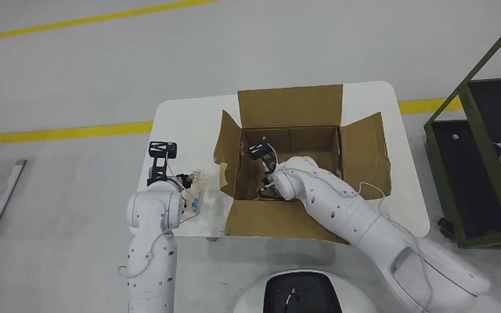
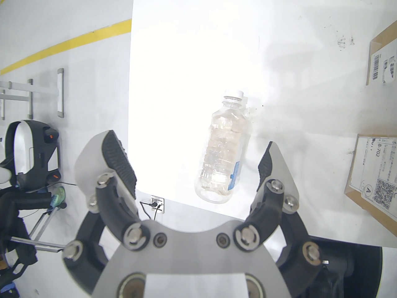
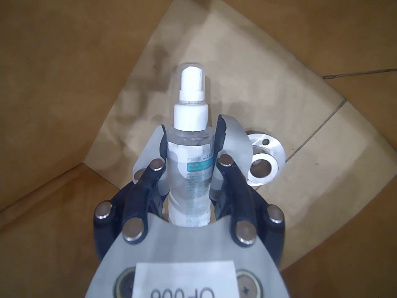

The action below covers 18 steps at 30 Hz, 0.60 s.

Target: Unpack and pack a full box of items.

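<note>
Seemingly the unpacking half of the job is under way, with the repacking not yet begun. One item is out: a clear plastic water bottle with a white cap [image 2: 225,150] lies on its side on the white table [image 2: 186,32], beside the open brown cardboard box [image 1: 274,219]. The left pincer [image 2: 189,142] hangs above that bottle with its ribbed pads spread wide, touching nothing.

Inside the box, the right pincer [image 3: 191,127] is pinching a clear spray bottle with a white nozzle under a transparent cap [image 3: 189,169], gripping it around the body just below the collar. A shiny round metal flange with a large centre hole [image 3: 277,156] lies on the box floor just beside one finger. My reading is that the spray bottle is the item in hand, the flange is left to fetch, and after that everything goes back in. Whether other items sit in the hidden parts of the box cannot be told.

As for writing, the spray bottle wears a white wrap-around label with a teal band and fine print, and the water bottle carries a small blue label near its base. The box flaps bear a white barcode sticker [image 2: 383,65] and a white shipping label with a square code [image 2: 376,172]. A white tag with dark characters is stuck on the right wrist plate, cut off at the edge.
</note>
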Available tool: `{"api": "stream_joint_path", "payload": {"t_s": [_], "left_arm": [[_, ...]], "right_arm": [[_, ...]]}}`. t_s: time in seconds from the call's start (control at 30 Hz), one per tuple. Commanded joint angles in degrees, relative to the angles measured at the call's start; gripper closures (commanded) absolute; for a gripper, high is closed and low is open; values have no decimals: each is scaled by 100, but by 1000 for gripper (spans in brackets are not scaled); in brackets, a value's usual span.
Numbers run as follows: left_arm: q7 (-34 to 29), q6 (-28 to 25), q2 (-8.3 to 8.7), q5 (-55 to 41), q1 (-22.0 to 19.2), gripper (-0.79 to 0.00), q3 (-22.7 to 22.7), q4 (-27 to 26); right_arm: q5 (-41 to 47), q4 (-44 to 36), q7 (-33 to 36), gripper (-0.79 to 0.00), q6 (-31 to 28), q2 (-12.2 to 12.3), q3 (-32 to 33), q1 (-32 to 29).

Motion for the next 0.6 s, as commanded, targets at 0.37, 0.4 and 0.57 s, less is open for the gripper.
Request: {"api": "stream_joint_path", "payload": {"t_s": [0.37, 0.4, 0.57], "left_arm": [[0, 0, 0, 0, 0, -785, 0, 0], [0, 0, 0, 0, 0, -785, 0, 0], [0, 0, 0, 0, 0, -785, 0, 0]], "right_arm": [[865, -2914, -865, 0, -1476, 777, 2613, -1715], [798, -3173, -882, 0, -1622, 830, 2772, -1890], [1475, -3946, -1095, 0, -2308, 980, 3523, -2588]]}}
